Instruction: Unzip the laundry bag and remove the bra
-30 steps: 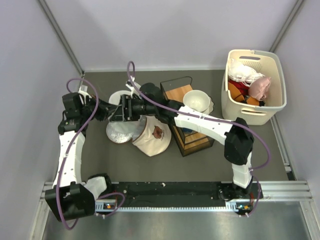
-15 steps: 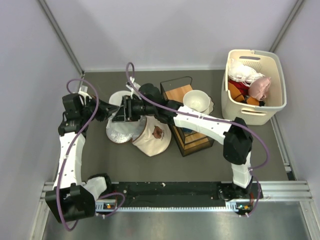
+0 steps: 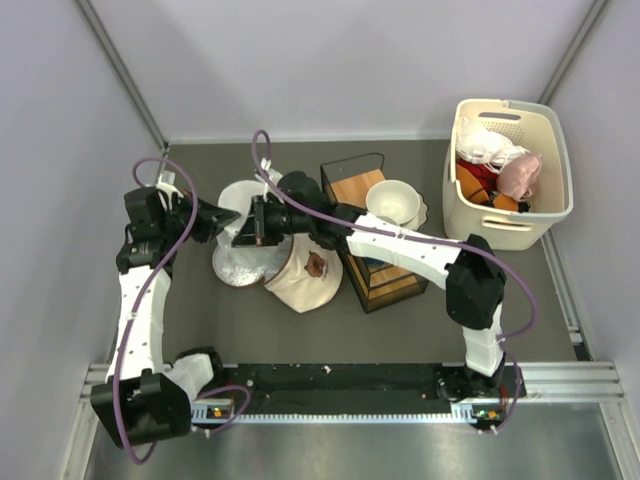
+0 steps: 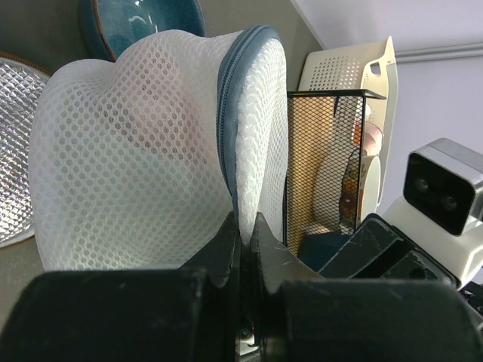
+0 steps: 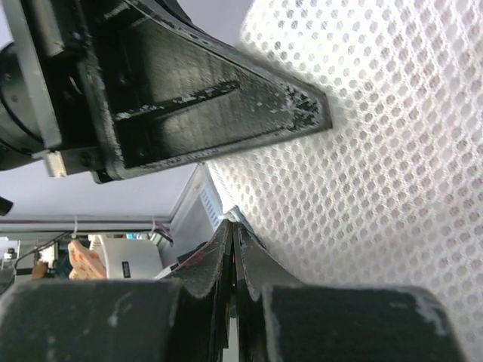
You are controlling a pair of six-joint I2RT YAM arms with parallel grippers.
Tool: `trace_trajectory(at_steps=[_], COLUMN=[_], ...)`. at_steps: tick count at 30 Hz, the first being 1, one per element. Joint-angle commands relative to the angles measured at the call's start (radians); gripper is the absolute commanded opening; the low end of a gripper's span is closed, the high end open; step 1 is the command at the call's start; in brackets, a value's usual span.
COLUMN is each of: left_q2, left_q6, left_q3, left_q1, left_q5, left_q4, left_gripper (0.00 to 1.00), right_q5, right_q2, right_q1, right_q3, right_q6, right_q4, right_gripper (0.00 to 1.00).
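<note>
The laundry bag is a white mesh pouch held off the table between both arms. In the left wrist view the laundry bag shows its blue-grey zipper running down to my left gripper, which is shut on the mesh edge. The bra appears only as a faint pink shade through the mesh. My right gripper is shut on a small white tab at the laundry bag's edge, close under a left finger. From above, the left gripper and right gripper almost meet.
A silvery pouch lid and a cream cloth with a brown mark lie below the bag. A black wire rack with a white bowl stands to the right. A beige slotted basket of clothes sits far right.
My right gripper has closed from open to shut on the bag's edge. The bag stays at about the same height. The left gripper stays shut.
</note>
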Motion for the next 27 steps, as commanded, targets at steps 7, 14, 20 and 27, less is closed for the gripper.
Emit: trace_trajectory(at_steps=[7, 14, 20, 27], left_q2=[-0.026, -0.025, -0.025, -0.023], left_q6=[0.005, 0.006, 0.012, 0.02], left_q3=[0.015, 0.01, 0.01, 0.012], left_q1=[-0.004, -0.004, -0.006, -0.003], left_q5=[0.022, 0.021, 0.025, 0.034], left_q4=[0.056, 0.059, 0.059, 0.057], left_gripper=[0.0, 0.0, 0.0, 0.0], right_q5=[0.07, 0.064, 0.046, 0.033], right_q2=[-0.082, -0.088, -0.08, -0.07], right_q1=[-0.007, -0.009, -0.009, -0.007], right_q3=[-0.103, -0.097, -0.072, -0.06], right_q6=[-0.018, -0.031, -0.032, -0.028], right_q4=[0.047, 0.053, 0.067, 0.077], right_gripper=[0.0, 0.0, 0.31, 0.39])
